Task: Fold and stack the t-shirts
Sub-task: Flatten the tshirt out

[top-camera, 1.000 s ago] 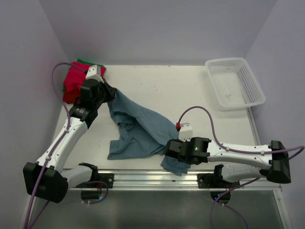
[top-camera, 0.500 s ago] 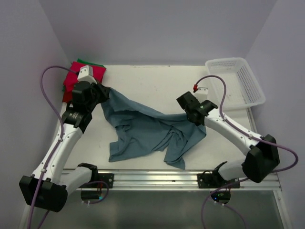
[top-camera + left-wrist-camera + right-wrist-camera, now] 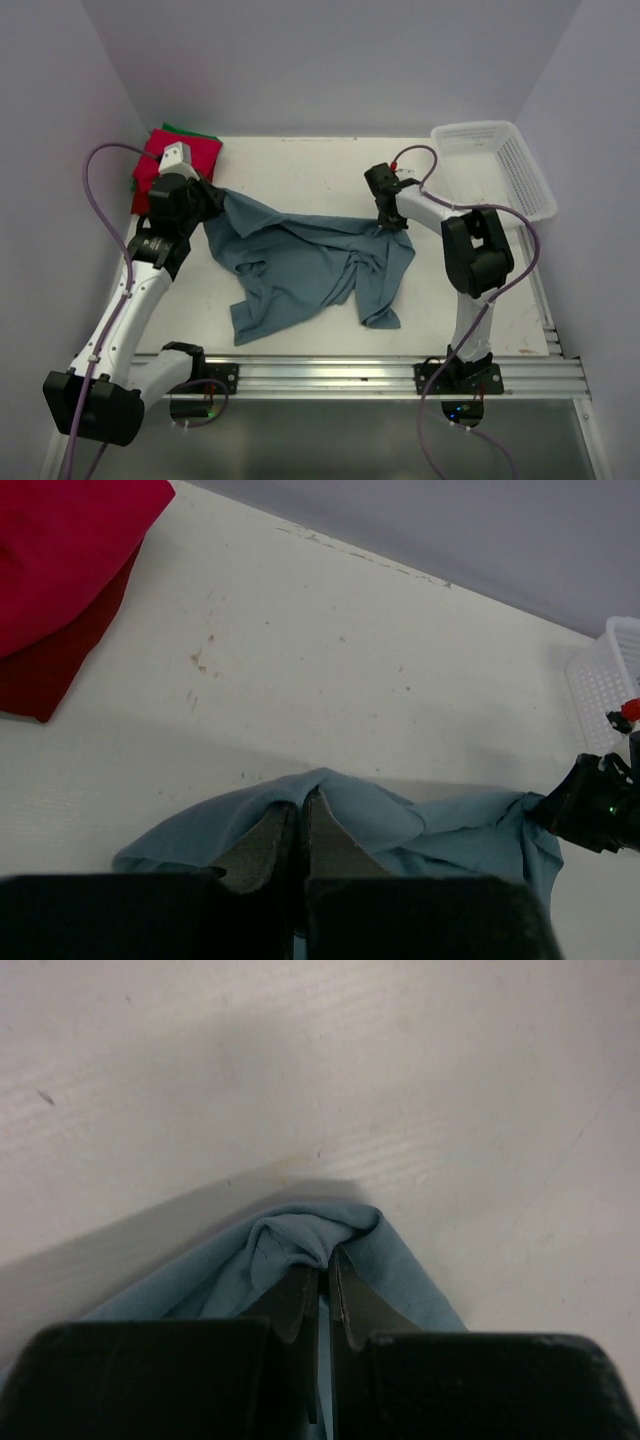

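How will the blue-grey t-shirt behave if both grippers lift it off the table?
Probably floppy: the blue-grey t-shirt lies rumpled and drapes in wrinkles between the left gripper and right gripper, each pinching a bunched edge. It is likely light, since such small pinches hold it. The loose lower part would probably hang and drag on the table.

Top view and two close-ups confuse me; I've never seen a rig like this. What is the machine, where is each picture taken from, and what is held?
Two white robot arms are bolted at the near edge of the table. The wide picture looks down from above; each close-up comes from a wrist camera looking past that arm's claw. The left claw and right claw each pinch an edge of the blue-grey t-shirt, crumpled between them. Folded red shirts lie far left, a white basket far right.
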